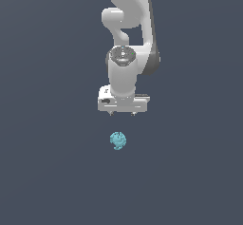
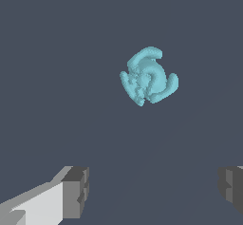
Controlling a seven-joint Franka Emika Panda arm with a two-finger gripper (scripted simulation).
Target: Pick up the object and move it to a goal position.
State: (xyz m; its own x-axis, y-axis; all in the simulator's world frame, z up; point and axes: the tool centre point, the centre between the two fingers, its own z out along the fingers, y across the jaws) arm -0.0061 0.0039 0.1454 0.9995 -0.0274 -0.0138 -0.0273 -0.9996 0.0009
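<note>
Teal against slate: the object (image 1: 118,140) lies alone on a flat, dark grey-blue surface (image 1: 52,172), while the white Panda arm (image 1: 129,24) hangs above with its gripper (image 1: 122,114) pointed straight down. In the exterior view the blob sits just below the gripper in the frame, nearly on the same vertical line and a shade toward that view's left — clearly apart from it, nothing touching.

The wrist view shows the object (image 2: 148,77) ahead of the fingers (image 2: 76,191), beyond the gap and not between them. Its ridged lobes curl round a centre like a pinwheel; it reads as roughly round, with no clear long axis to favour one closing direction over another.

Jaws stand wide apart and hold nothing; one grey pad shows at each side of the wrist view with bare floor between. The spread looks ample for a blob this narrow.

By this evidence the pick has not yet begun. The coming move appears to turn on one offset — carrying the gripper forward until the blob sits between the pads, then descending. How high the gripper hangs cannot be judged.

Nothing else shows on the surface: no walls, no goal marker.
</note>
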